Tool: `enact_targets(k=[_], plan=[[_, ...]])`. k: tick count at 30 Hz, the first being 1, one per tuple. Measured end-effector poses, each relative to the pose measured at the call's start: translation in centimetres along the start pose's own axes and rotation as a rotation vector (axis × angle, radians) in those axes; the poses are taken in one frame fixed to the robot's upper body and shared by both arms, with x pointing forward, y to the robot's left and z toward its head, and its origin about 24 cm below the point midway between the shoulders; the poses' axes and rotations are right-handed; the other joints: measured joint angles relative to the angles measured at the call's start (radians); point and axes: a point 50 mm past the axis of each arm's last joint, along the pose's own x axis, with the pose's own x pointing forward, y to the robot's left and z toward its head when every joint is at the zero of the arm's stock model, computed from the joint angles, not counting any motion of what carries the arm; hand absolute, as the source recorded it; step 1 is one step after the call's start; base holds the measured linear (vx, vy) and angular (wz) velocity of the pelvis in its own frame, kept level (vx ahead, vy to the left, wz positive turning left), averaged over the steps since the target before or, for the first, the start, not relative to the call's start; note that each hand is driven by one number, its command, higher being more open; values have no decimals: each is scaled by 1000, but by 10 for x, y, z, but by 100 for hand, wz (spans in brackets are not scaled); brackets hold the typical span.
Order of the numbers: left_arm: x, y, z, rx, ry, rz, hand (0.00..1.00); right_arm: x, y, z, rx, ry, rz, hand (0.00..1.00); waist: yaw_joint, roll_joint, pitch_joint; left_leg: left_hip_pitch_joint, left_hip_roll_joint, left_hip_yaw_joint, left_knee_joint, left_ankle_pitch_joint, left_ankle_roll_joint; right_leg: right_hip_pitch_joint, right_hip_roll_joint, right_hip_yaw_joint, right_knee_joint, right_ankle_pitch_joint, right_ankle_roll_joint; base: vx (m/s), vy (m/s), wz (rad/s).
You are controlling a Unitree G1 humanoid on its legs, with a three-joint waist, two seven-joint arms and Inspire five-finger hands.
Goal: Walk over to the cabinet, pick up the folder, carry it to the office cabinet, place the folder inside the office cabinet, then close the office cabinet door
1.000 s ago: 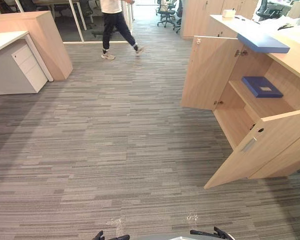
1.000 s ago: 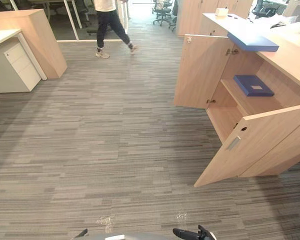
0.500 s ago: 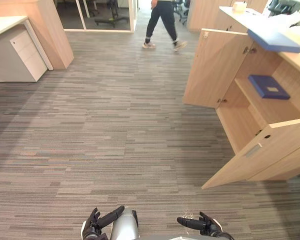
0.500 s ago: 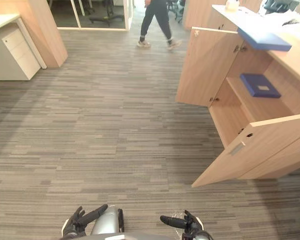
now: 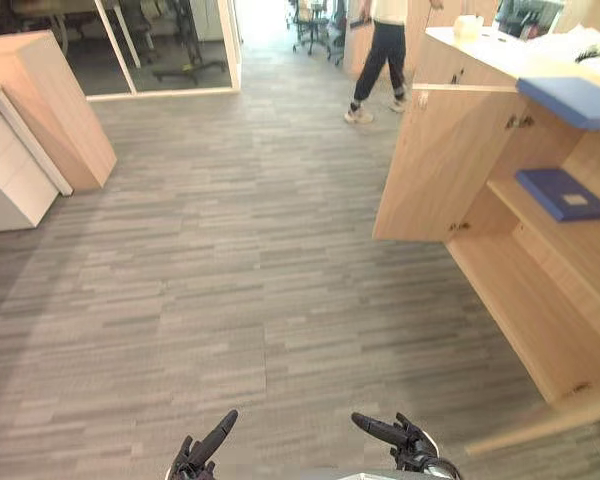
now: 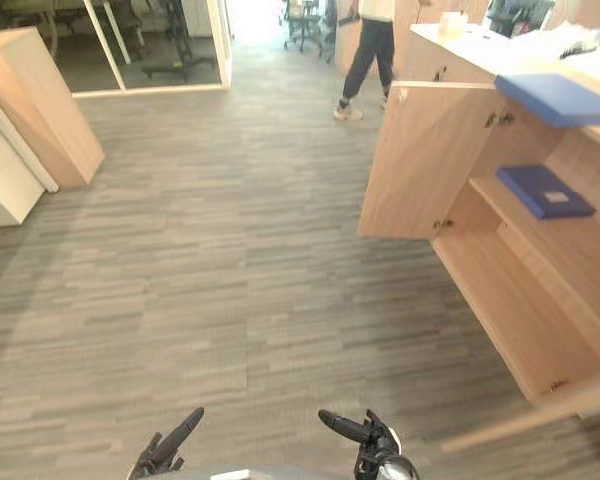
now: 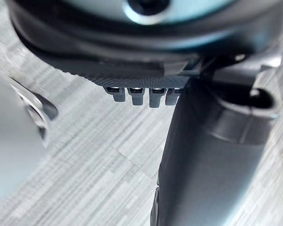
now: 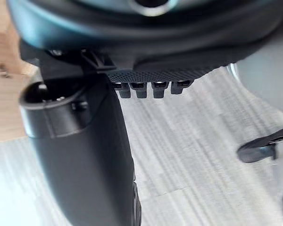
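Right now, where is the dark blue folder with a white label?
The dark blue folder lies on the shelf inside the open light-wood cabinet at the eye views' right, below a lighter blue slab overhanging its top.

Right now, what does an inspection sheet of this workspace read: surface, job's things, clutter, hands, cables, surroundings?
Surface: grey carpet.
Job's things: blue folder on a shelf inside the office cabinet, door open; second blue folder on top.
Clutter: nothing seen.
Hands: left hand and right hand low in front, open, empty.
Cables: nothing seen.
Surroundings: person walking beyond; white drawer unit at left.
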Motion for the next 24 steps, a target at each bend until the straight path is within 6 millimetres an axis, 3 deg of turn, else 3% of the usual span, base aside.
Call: enact_targets(k=[2,3,4,7,8,9,10,12,13,15,16,17,19,21,22,24], plan=[[2,-3,0,29,4,-3,100,1,6,7,-4,-35,19,100,-8,6,6,87,18,-23,-40,-13,-7,-86,51,-81,-6,-125,20,435,67,11],[2,-5,0,30,9,-1,100,1,7,9,8,-47,23,100,-16,11,9,101,27,-32,-42,-25,-9,-100,72,-106,-36,-154,27,317,-57,28],[3,-7,-1,33,18,-3,100,2,11,16,19,-77,31,100,-28,21,26,138,46,-41,-49,-38,-8,-106,113,-166,-155,-192,45,235,-71,28],[5,-14,1,47,10,-25,100,2,12,20,22,-99,32,100,-31,23,43,190,68,-53,-67,-89,-28,-113,170,-289,-486,-186,57,250,-130,31],[5,-14,3,44,2,-20,100,2,14,20,28,-93,30,100,-26,12,50,212,68,-57,-65,-117,-52,-114,186,-327,-629,-138,41,310,-236,22],[5,-13,3,40,3,-11,100,2,13,19,32,-94,25,100,-29,11,52,224,73,-65,-53,-145,-61,-114,187,-330,-640,-101,0,361,-269,11],[4,-15,-1,26,10,-4,100,2,10,21,27,-100,19,100,-31,23,55,231,90,-74,-43,-167,-64,-114,193,-339,-612,-102,-31,402,-275,15],[0,-15,-13,-51,33,34,100,3,4,21,51,-95,0,100,-41,77,34,234,173,-84,31,-189,-84,-89,262,-383,-567,-221,-17,523,-294,12],[1,-15,-12,-65,30,37,100,3,4,21,67,-93,-2,100,-41,77,34,217,184,-84,70,-190,-86,-83,270,-386,-570,-227,-22,566,-344,0],[1,-13,-9,-149,6,86,100,3,5,21,144,-87,-7,100,-45,90,46,66,276,-95,462,-169,-89,-14,343,-389,-636,-243,-38,475,-308,-29],[0,-6,-9,-175,4,122,100,3,3,20,197,-85,-21,100,-36,102,55,-44,340,-132,735,-99,-100,40,407,-369,-678,-257,-53,503,-209,-91],[-2,0,-9,-199,0,153,100,3,2,18,236,-74,-39,100,-19,108,64,-110,372,-144,910,-102,-109,89,454,-331,-701,-275,-63,583,-165,-103],[-3,5,-10,-210,-2,179,100,4,3,15,260,-51,-52,100,-18,81,79,-201,365,-154,1001,-112,-121,156,476,-286,-737,-298,-57,561,-64,-79],[-3,6,-5,-210,-22,177,100,4,3,10,263,-25,-62,100,-17,51,84,-292,350,-153,965,-124,-126,216,486,-247,-792,-302,-43,397,-8,-63],[-3,5,-2,-209,-38,179,100,4,3,7,262,-10,-71,100,-11,38,87,-334,341,-154,899,-129,-127,251,487,-217,-824,-300,-34,416,67,-80],[-3,4,-1,-192,-42,171,100,4,2,5,248,1,-79,100,8,34,91,-369,315,-177,727,-147,-133,297,478,-162,-867,-296,-26,461,131,-85]])
